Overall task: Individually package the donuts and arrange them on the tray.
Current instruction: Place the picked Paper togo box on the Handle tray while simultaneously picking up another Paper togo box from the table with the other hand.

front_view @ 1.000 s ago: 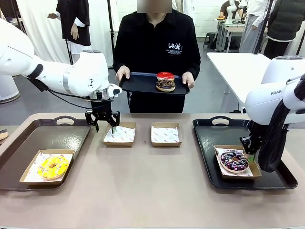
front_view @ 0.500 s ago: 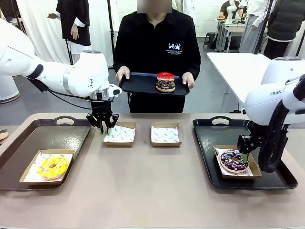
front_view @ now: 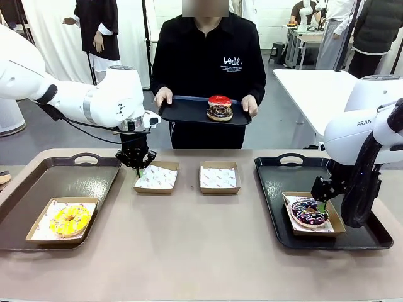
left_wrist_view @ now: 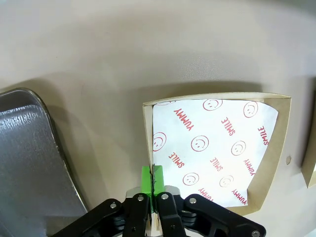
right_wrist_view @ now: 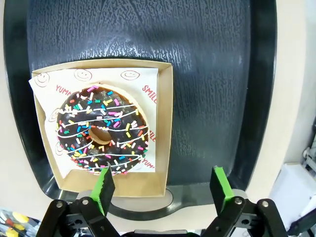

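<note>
The wall of an empty box (left_wrist_view: 212,148) near the far edge of the desk (front_view: 201,251) is pinched by the closed left tool (left_wrist_view: 152,180). The right tool (right_wrist_view: 162,180) is held wide open, empty, over the sprinkled donut (right_wrist_view: 101,129) on the right tray (right_wrist_view: 212,74). The box could be tipped if pulled by one wall.

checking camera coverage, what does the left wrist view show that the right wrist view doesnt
Left wrist view: the left tool shut on the wall of an empty square brown cardboard box lined with smiley-print paper.
Right wrist view: the open right tool above a dark purple ring donut with coloured sprinkles, in its own paper-lined box on a black plastic tray.
Both: the beige tabletop, a paper-lined brown box and a dark tray.
</note>
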Tool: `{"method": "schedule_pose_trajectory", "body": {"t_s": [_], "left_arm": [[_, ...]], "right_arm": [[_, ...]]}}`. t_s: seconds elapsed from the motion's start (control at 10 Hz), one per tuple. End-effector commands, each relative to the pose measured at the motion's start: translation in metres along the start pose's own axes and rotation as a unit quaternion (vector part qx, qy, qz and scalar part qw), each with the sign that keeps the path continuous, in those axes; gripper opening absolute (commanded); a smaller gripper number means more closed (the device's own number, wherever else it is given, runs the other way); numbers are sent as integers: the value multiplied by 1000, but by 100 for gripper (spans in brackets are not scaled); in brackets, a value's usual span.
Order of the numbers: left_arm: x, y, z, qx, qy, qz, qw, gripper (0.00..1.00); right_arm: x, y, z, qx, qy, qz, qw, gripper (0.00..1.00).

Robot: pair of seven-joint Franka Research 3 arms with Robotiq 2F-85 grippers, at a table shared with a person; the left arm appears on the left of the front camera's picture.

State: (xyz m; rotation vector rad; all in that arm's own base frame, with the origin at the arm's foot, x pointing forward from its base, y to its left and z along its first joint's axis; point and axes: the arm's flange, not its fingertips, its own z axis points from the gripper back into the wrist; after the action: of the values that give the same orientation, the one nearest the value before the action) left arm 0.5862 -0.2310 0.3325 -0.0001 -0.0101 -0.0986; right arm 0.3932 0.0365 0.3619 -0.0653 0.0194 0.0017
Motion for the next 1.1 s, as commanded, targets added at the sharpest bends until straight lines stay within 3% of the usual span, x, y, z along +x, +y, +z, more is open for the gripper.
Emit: {"method": "schedule_pose_trajectory", "body": {"t_s": [0.0, 0.1, 0.3, 0.6, 0.8, 1.0], "left_arm": [[1, 2, 3, -3, 9, -4, 1000, 0], [0, 1, 6, -6, 7, 2, 1000, 0], [-4, -2, 28, -25, 14, 36, 999, 0], [-21, -14, 66, -32, -19, 10, 999, 0], [-24, -25, 97, -26, -43, 13, 999, 0], [-28, -37, 127, -13, -60, 12, 998, 0]], "right_arm": [[-65, -11, -28, -9, -13, -8, 1000, 100], [-65, -17, -21, -1, -23, 3, 1000, 100], [-74, -51, 10, 114, -26, -8, 993, 100], [-57, -146, 40, 331, -39, -64, 941, 100], [-40, -189, 43, 423, -38, -41, 904, 100], [-32, -214, 41, 475, -74, -27, 877, 100]]}}
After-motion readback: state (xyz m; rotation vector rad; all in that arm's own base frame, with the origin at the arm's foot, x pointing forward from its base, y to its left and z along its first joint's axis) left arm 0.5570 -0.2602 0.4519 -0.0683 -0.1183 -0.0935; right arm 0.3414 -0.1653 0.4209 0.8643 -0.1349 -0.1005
